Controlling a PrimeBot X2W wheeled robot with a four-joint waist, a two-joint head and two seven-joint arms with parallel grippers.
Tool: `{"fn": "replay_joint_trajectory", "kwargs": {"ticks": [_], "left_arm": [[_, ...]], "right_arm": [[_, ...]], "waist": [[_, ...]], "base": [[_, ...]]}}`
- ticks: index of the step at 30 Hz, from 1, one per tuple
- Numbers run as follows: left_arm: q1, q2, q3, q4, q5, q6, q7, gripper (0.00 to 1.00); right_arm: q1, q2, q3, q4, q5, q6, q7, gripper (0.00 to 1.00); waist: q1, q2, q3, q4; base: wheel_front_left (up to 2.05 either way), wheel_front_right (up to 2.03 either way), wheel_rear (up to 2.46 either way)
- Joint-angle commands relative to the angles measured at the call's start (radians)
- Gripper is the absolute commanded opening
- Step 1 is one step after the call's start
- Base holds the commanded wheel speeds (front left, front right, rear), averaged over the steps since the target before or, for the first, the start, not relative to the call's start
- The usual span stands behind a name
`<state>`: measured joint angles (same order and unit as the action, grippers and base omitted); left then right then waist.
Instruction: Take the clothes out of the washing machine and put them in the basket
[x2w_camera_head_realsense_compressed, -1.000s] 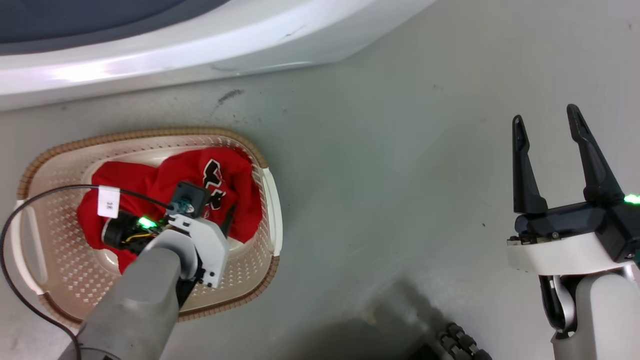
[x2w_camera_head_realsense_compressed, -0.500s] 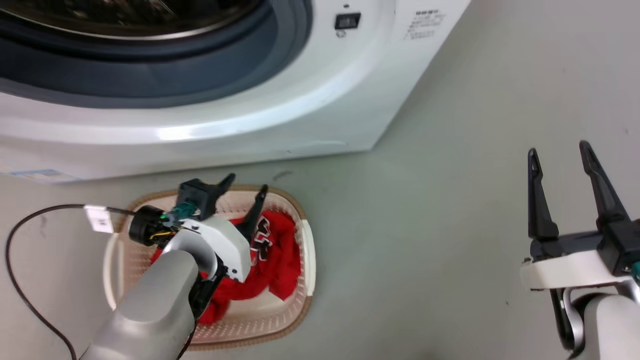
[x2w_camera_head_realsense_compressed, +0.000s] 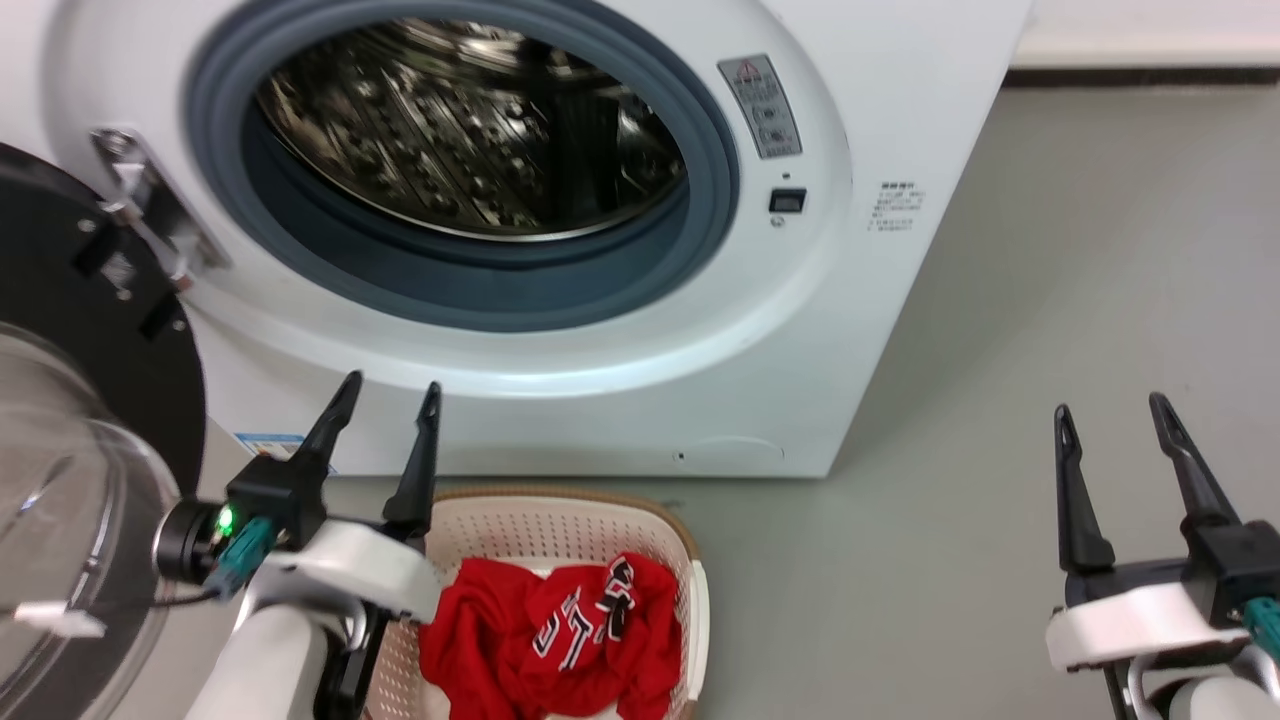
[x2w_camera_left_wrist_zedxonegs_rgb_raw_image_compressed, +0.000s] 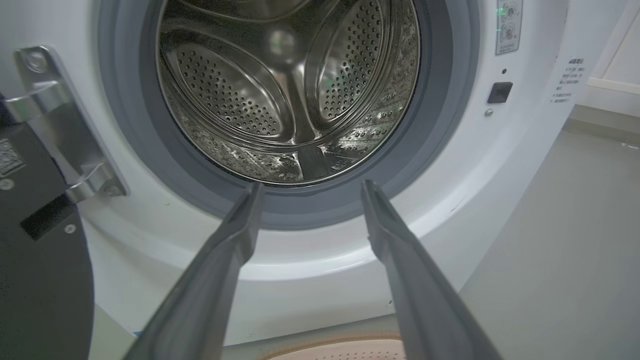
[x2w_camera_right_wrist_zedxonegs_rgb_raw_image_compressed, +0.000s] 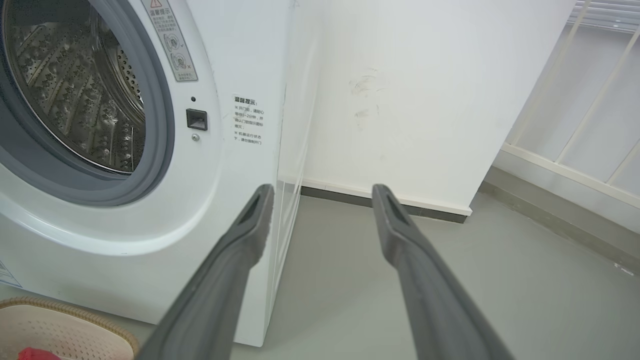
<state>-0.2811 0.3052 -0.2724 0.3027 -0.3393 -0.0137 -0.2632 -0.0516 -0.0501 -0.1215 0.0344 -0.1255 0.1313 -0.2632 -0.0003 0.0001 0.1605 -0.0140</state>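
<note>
Left claw (x2w_camera_head_realsense_compressed: 392, 382) hangs wide and empty before the washer (x2w_camera_head_realsense_compressed: 880, 330), pointing at the drum (x2w_camera_head_realsense_compressed: 470, 130), which looks bare. Best go in centred, clear of the grey rim (x2w_camera_head_realsense_compressed: 714, 170), and check the hidden low front. Clothes (x2w_camera_head_realsense_compressed: 560, 640) lie in the basket (x2w_camera_head_realsense_compressed: 560, 497), just below-right of it. Right claw (x2w_camera_head_realsense_compressed: 1110, 404), also wide, sits well apart.
</note>
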Motion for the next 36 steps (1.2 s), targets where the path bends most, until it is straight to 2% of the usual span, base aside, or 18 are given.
{"fn": "replay_joint_trajectory", "kwargs": {"ticks": [1,7,14,19,36], "left_arm": [[0.041,-0.013,0.03,-0.029,0.011,0.009,-0.002,1.0],[0.195,-0.062,0.145,-0.137,0.079,0.032,-0.002,1.0],[0.331,-0.132,0.233,-0.186,0.15,0.047,-0.002,1.0],[0.386,-0.175,0.26,-0.191,0.195,0.021,-0.002,1.0],[0.396,-0.224,0.315,-0.184,0.268,-0.016,-0.002,1.0]], "right_arm": [[0.023,0.0,-0.002,0.003,0.001,-0.001,-0.002,1.0],[0.081,0.0,0.0,0.004,0.011,-0.001,-0.002,1.0],[0.129,0.0,0.019,-0.001,0.051,-0.001,-0.002,1.0],[0.149,0.0,0.024,-0.007,0.063,-0.001,-0.002,1.0],[0.167,0.0,0.035,0.001,0.088,-0.001,-0.002,1.0]], "waist": [[0.0003,-0.0001,-0.057,0.028],[0.0003,-0.0001,-0.134,0.031],[0.0003,-0.0001,-0.182,0.017],[0.0003,-0.0001,-0.2,0.007],[0.0003,-0.0001,-0.219,-0.019]], "base": [[0.0,0.0,0.0],[0.0,0.0,0.0],[0.0,0.0,0.0],[0.0,0.0,0.0],[0.0,0.0,0.0]]}}
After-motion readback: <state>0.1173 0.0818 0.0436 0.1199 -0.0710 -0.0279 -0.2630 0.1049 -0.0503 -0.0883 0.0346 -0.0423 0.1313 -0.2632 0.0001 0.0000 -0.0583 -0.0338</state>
